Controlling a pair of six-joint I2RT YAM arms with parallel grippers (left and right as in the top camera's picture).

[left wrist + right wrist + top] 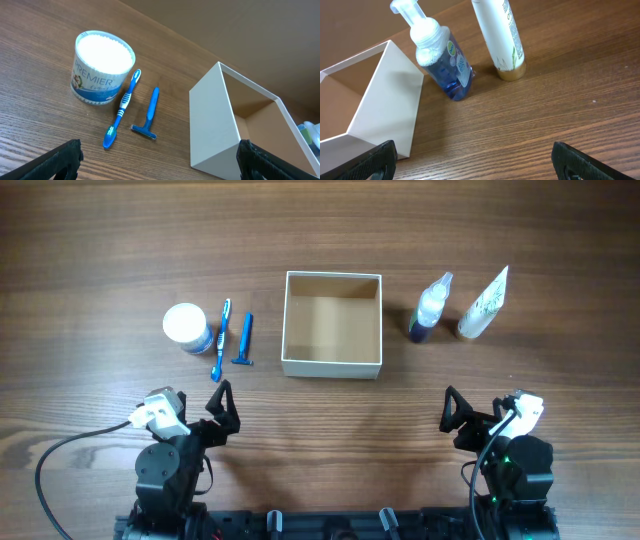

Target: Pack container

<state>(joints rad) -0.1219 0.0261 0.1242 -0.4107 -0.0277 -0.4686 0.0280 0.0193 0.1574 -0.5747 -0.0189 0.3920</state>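
The container, a square white-walled box with a tan inside, stands open in the middle of the table; it also shows in the left wrist view and the right wrist view. Left of it lie a round white-lidded jar, a blue toothbrush and a blue razor. Right of it stand a blue pump bottle and a white tube. My left gripper is open and empty, near the front edge. My right gripper is open and empty.
Wood-grain table all round. Black cables trail from both arm bases at the front edge.
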